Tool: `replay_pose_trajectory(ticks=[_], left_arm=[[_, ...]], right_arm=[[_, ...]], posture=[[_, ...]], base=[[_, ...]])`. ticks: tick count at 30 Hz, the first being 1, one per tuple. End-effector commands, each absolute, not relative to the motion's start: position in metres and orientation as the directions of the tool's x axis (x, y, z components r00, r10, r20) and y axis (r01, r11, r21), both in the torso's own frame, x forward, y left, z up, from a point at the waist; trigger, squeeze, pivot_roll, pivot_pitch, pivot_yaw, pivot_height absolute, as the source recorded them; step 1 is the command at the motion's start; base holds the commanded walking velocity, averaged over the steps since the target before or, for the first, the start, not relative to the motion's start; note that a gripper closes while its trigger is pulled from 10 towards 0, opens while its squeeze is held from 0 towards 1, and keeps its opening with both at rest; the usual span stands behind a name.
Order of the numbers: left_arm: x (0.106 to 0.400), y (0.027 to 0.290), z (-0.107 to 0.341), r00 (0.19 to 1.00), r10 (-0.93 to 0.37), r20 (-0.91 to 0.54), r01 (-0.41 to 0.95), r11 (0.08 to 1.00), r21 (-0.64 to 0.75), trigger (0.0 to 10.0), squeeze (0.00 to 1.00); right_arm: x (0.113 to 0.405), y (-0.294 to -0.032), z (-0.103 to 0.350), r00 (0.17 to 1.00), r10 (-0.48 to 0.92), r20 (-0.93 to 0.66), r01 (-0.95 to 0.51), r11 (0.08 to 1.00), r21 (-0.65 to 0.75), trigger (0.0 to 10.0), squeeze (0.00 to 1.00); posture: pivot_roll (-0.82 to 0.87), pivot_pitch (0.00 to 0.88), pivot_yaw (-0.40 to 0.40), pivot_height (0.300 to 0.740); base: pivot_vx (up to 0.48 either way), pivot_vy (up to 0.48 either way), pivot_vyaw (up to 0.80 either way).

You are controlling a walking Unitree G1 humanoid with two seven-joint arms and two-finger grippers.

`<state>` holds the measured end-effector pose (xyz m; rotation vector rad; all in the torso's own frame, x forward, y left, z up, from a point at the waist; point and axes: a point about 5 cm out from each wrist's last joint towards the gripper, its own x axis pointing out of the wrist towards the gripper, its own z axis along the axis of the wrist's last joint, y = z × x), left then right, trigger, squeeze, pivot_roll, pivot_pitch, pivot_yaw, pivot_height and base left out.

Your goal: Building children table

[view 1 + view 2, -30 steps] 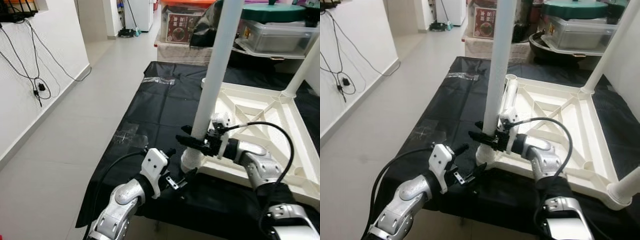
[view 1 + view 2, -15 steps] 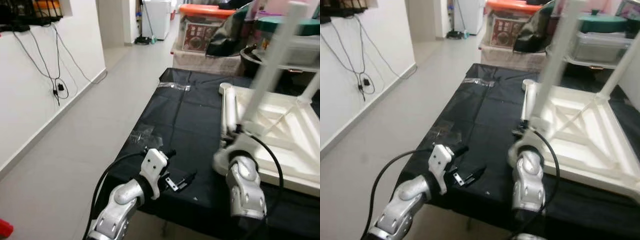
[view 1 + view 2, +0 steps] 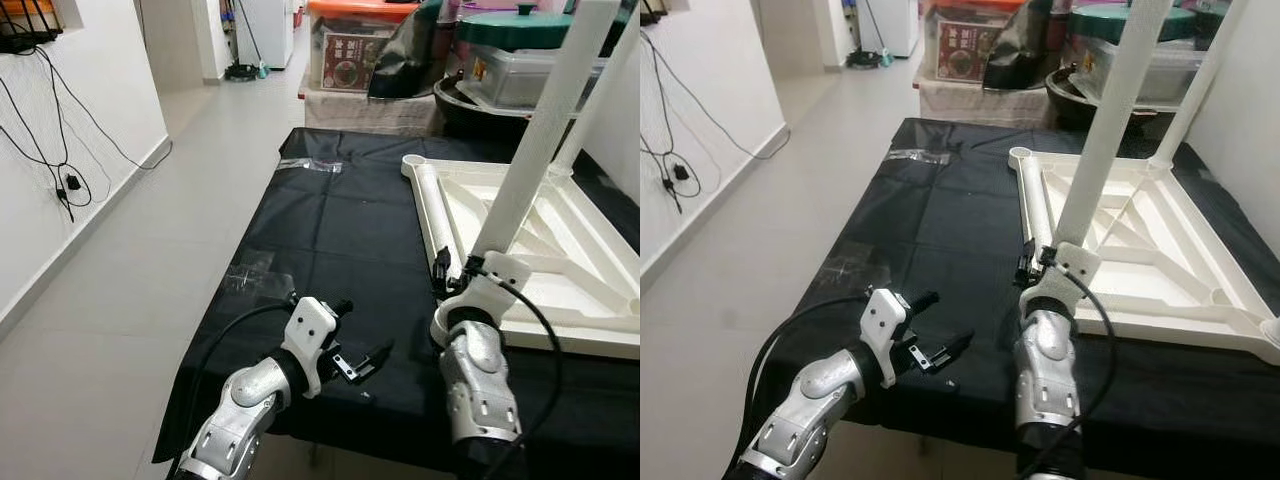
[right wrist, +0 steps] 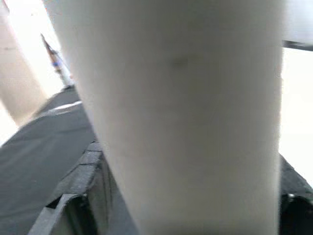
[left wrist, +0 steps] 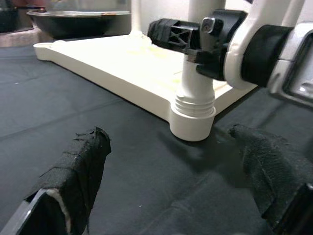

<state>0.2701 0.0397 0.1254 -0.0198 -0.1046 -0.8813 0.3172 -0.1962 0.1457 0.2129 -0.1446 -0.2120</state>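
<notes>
A white children's table [image 3: 575, 335] lies upside down on a black cloth. One white leg [image 3: 530, 130] stands in its near left corner socket [image 5: 193, 105]. My right gripper [image 3: 441, 272] is shut on this leg just above the socket, with the leg [image 4: 186, 112] between its black fingers [image 5: 176, 33]. My left gripper [image 3: 358, 332] hovers open over the cloth near the front edge, pointing at the socket and apart from it. A second leg [image 3: 433, 200] lies along the table's left rim. Another leg [image 3: 1200, 90] stands at the far corner.
The black cloth [image 3: 330, 220] covers a low surface whose front edge is by my arms. A taped patch [image 3: 255, 270] lies on it. Storage boxes [image 3: 365, 50] and a black pot [image 3: 470, 95] stand behind. A white wall with hanging cables [image 3: 60, 150] borders the open floor on the left.
The camera has swung and come back. My right forearm has come round from the leg's right side to its near side, still holding the leg. The left gripper stays open in place.
</notes>
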Motion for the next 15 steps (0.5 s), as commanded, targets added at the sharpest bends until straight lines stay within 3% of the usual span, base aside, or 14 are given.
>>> replay_pose_trajectory(ticks=[1,2,4,5,6,8,12,15], left_arm=[[0.272,0.039,0.122,0.63,-0.772,0.083,0.774,0.633,0.018,10.0,0.0],[0.272,0.039,0.122,0.63,-0.772,0.083,0.774,0.633,0.018,10.0,0.0],[0.272,0.038,0.122,0.627,-0.775,0.083,0.776,0.63,0.019,10.0,0.0],[0.272,0.038,0.122,0.627,-0.775,0.083,0.776,0.63,0.019,10.0,0.0],[0.273,0.038,0.121,0.625,-0.776,0.082,0.777,0.629,0.021,10.0,0.0],[0.273,0.037,0.121,0.625,-0.776,0.082,0.778,0.628,0.021,10.0,0.0],[0.273,0.037,0.12,0.627,-0.775,0.082,0.776,0.63,0.02,10.0,0.0],[0.273,0.037,0.12,0.627,-0.775,0.082,0.776,0.63,0.02,10.0,0.0]], right_arm=[[0.324,-0.206,0.153,0.988,0.075,0.138,-0.103,0.973,0.208,10.0,0.0],[0.324,-0.206,0.153,0.988,0.075,0.138,-0.103,0.973,0.208,10.0,0.0],[0.323,-0.207,0.154,0.94,0.323,0.111,-0.34,0.917,0.21,10.0,0.0],[0.323,-0.207,0.154,0.94,0.323,0.111,-0.34,0.917,0.21,10.0,0.0],[0.322,-0.207,0.156,0.858,0.507,0.08,-0.513,0.841,0.17,10.0,0.0],[0.322,-0.207,0.157,0.833,0.548,0.073,-0.553,0.819,0.155,10.0,0.0],[0.33,-0.194,0.165,0.66,0.751,-0.005,-0.746,0.656,0.11,10.0,0.0],[0.33,-0.193,0.166,0.643,0.766,-0.01,-0.76,0.64,0.113,10.0,0.0]], posture=[[0.04,0.0,-0.035,0.74],[0.04,0.0,-0.035,0.74],[0.04,0.0,-0.035,0.74],[0.04,0.0,-0.035,0.74],[0.04,0.0,-0.036,0.74],[0.04,0.0,-0.036,0.74],[0.05,0.0,-0.039,0.74],[0.05,0.0,-0.039,0.74]], base=[[0.0,0.0,0.0],[0.0,0.0,0.0],[0.0,0.0,0.0],[0.0,0.0,0.0],[0.0,0.0,0.0],[0.0,0.0,0.0],[0.0,0.0,0.0],[0.0,0.0,0.0]])
